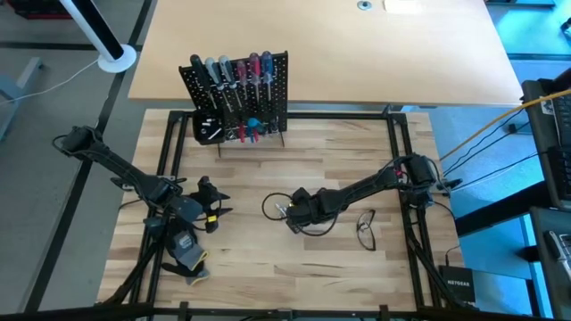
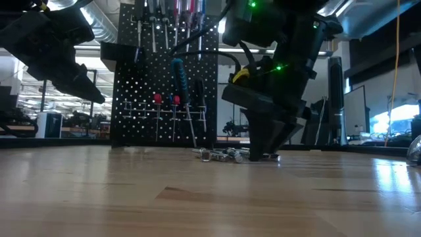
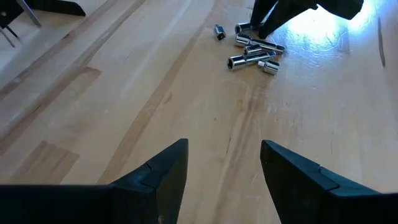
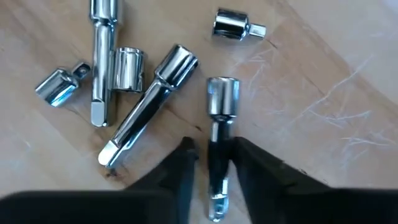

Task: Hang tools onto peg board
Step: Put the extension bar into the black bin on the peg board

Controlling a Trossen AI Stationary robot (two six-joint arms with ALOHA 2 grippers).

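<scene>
Peg board point(image 1: 239, 89): black perforated panel, upright near the far edge of the table point(image 1: 268, 259), left of centre. A row of screwdrivers point(image 1: 234, 73) hangs along its top, handles grey, black, blue and red; a blue-handled driver point(image 2: 178, 76) and two small red-handled ones point(image 2: 166, 99) hang lower down. A black bin point(image 1: 209, 130) is fixed at its lower left corner, with something pale inside that is too small to identify.

Silver metal bits point(image 4: 134, 87): a loose cluster lying flat on the table, near the middle and in front of the peg board. It includes two long extension bars point(image 4: 102, 56), one short socket point(image 4: 127, 70) lying just beside the first bar, a small adapter point(image 4: 59, 86) at one end of the group and another adapter point(image 4: 236, 26) set a little apart.

Right end effector point(image 4: 214, 165): lowered to the table at the cluster, fingers narrow around the shaft of a third silver extension bar point(image 4: 221, 102), which lies flat with its socket end pointing away from the wrist. The fingers appear to touch the shaft on both sides, though firm contact cannot be confirmed.

Left end effector point(image 3: 224, 165): above bare table at the left side, well apart from the bits, fingers wide, holding nothing.

Glove point(image 1: 189, 254): grey-black with yellow trim, near the front left of the table.

Safety glasses point(image 1: 366, 229): on the table in front of the right arm.
</scene>
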